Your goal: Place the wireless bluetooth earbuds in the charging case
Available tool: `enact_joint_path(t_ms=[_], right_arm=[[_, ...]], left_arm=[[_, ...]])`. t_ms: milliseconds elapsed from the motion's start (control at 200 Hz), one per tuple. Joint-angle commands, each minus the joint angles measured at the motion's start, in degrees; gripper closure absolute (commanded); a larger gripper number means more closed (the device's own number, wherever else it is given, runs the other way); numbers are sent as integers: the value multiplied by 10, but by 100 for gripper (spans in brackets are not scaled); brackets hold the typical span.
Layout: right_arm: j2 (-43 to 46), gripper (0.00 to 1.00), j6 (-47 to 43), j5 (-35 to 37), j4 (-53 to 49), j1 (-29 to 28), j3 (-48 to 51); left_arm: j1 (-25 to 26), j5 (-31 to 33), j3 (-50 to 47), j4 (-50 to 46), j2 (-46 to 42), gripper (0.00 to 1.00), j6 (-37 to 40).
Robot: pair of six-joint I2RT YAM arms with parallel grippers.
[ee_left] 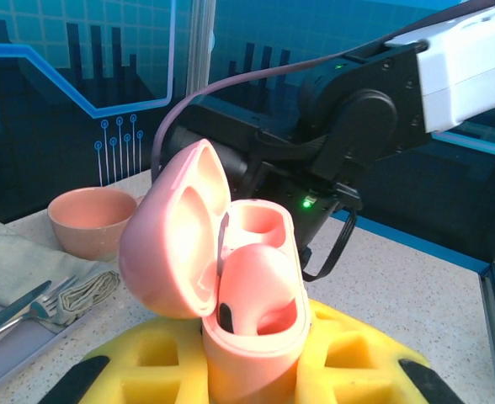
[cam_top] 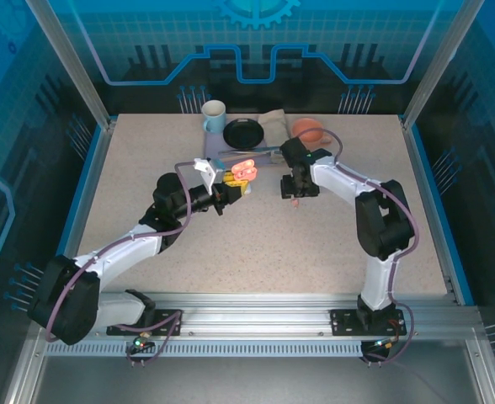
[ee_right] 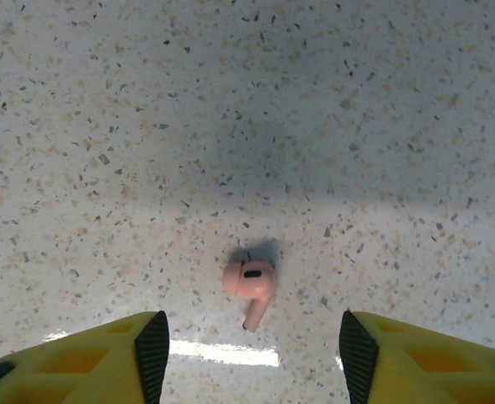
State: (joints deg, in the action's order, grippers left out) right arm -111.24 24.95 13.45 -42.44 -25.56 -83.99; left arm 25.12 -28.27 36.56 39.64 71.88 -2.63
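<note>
One pink earbud [ee_right: 249,282] lies just before the spread right claw [ee_right: 247,353].

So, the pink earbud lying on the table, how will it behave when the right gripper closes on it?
Probably stiff and light: the pink earbud looks like small hard plastic. Its smooth rounded head may slip out of the open right gripper. Lying flat on the table with its stem out, it would likely skid or spin rather than roll.
</note>
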Motion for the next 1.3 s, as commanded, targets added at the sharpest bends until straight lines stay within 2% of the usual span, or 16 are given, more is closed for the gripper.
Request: enact_joint_path(t_ms=[0,535,925,1296], right_arm=[[-28,43,-30,7,-35,-2,-30],[-90,46,-19,5,-21,-2,-34],[-100,54,2,17,-18,2,-33],[-100,63,24,0,-17,11,-27]], left_arm=[[2,5,-6,4,-14,100,15],[2,4,-3,12,0,100,12],[2,4,0,14,5,100,10],[2,3,2,13,8,100,10]])
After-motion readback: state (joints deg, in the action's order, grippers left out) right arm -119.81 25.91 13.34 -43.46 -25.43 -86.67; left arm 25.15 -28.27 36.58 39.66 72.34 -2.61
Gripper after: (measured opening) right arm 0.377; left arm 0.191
